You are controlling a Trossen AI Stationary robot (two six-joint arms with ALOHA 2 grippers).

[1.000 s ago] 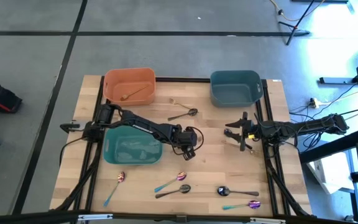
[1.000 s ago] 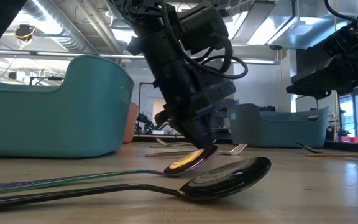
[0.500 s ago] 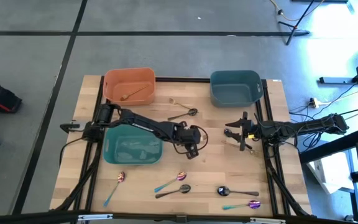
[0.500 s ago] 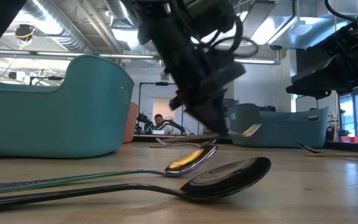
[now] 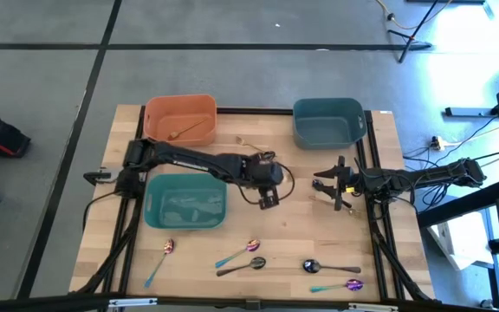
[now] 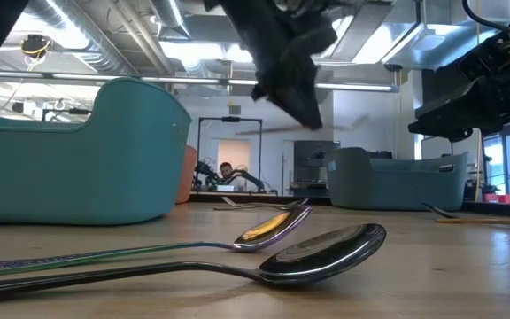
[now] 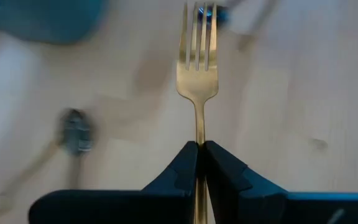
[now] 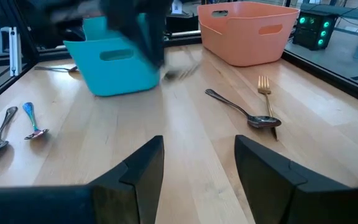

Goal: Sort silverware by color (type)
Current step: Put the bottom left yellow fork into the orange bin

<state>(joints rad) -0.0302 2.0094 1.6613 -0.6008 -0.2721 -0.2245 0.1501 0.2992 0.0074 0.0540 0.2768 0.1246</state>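
1. Left gripper point(image 7: 201, 149) raised mid-table, pinching thin gold metal fork point(image 7: 197, 62) by its handle, beside the teal plastic bin point(image 5: 185, 203).
2. Right gripper point(image 8: 197, 165) half open, hovering empty near the table's right edge.

A robotics lab or workshop: exposed silver ceiling ducts point(image 6: 87, 40) and strip lights above the pale wooden worktable point(image 5: 301, 221), grey taped concrete floor point(image 5: 50, 78) around it.
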